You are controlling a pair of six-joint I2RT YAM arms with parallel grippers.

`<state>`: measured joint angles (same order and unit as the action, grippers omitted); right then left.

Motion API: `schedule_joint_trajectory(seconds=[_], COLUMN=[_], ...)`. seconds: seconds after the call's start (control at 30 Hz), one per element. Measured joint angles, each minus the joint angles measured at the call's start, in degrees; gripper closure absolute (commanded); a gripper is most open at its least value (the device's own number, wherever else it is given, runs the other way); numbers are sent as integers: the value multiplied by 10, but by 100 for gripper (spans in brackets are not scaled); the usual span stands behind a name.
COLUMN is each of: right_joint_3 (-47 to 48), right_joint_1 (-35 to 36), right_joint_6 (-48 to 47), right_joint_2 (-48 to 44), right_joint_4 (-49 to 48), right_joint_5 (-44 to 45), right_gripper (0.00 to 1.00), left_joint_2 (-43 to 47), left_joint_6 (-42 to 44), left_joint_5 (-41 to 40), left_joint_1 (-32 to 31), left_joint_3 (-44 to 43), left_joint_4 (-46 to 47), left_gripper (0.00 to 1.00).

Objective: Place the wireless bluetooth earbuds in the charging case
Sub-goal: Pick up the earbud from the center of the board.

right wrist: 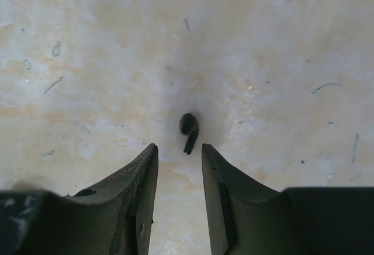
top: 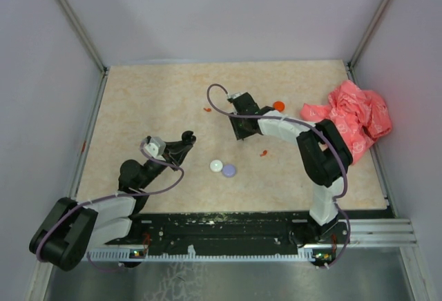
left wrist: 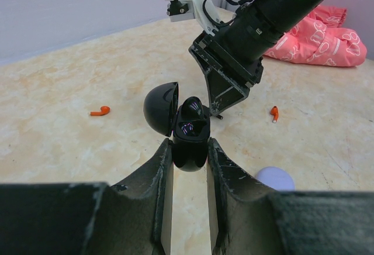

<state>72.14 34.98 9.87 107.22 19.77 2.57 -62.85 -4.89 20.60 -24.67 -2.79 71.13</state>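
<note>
My left gripper is shut on the lower body of a black charging case, whose lid stands open to the left. In the top view the left gripper is left of centre. A black earbud lies on the table just beyond the tips of my right gripper. The right gripper's jaws are apart with nothing between them. It points down at the table, close to the case. Two red earbuds lie loose on either side of it.
A white disc and a lilac disc lie near the front centre. An orange disc sits behind the right arm. A crumpled pink-red bag fills the right edge. Grey walls enclose the beige table.
</note>
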Motion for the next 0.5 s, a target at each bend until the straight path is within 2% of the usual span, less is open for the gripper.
schedule_joint_trajectory(seconds=[0.17,0.5], right_joint_3=[14,41], right_joint_1=[0,0], right_joint_6=[-17,-24], right_joint_2=[0,30], right_joint_4=[20,26], right_joint_5=[51,65], right_gripper=[65,69], left_joint_2=[0,0], left_joint_6=[0,0], left_joint_5=[0,0], left_joint_1=[0,0], left_joint_3=[0,0], left_joint_4=[0,0], left_gripper=[100,100])
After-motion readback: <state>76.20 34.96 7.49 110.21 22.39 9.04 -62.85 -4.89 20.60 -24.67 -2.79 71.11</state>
